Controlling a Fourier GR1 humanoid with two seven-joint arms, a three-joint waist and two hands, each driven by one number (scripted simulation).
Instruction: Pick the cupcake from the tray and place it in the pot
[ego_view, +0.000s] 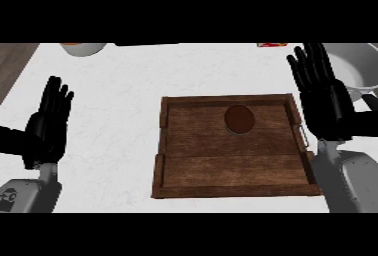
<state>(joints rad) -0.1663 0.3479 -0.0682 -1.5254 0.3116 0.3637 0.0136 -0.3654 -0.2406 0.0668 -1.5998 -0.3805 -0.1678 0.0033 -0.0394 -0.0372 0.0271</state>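
Cupcake (239, 120) sitting in tray (221, 172), unpicked; right hand (325, 102) hovering open right of tray, left hand (46, 127) open left; next needing reach onto cupcake.

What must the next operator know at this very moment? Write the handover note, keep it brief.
Left robot hand: open, holds nothing, at the view's left, apart from the tray.
Right robot hand: open, holds nothing, by the tray's right edge, partly hiding the pot.
Cupcake: on the tray, in its far half, untouched.
Pot: far right on the counter, beyond the tray.
Done: nothing yet.
Left: grasp the cupcake, likely with the right robot hand, lift it, place it in the pot.
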